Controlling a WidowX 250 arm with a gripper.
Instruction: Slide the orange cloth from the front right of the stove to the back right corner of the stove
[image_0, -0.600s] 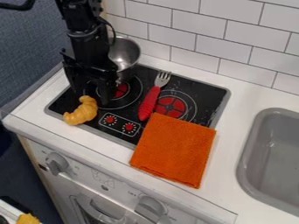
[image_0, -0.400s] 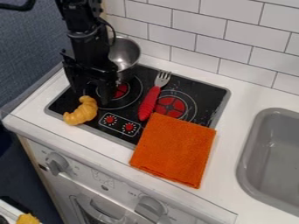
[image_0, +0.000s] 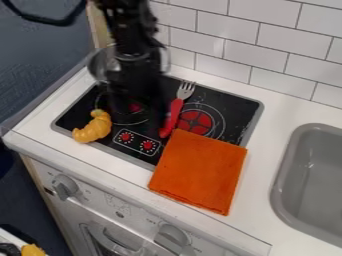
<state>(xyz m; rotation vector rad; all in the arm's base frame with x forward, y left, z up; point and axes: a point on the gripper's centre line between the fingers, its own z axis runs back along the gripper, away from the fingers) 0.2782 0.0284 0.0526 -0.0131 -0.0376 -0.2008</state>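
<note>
Black gripper (image_0: 139, 115) hangs blurred over the stovetop's (image_0: 234, 110) left half, jaws spread. Red-handled fork (image_0: 175, 110) lies mid-stovetop, near the gripper, tines toward the tiled wall (image_0: 234, 60). Toy croissant (image_0: 95, 128): stovetop's left front edge. Orange cloth (image_0: 200, 170) overlaps the stovetop's front edge. Metal pot (image_0: 100, 64): stovetop's rear left. Grey sink (image_0: 310, 180): right of stovetop.

And there we go, I've swung my arm rightward across the stove, bringing the hand (image_0: 140, 107) over beside the red-handled fork (image_0: 175, 111); the metal pot's (image_0: 100, 66) left side now peeks out behind the arm.
</note>
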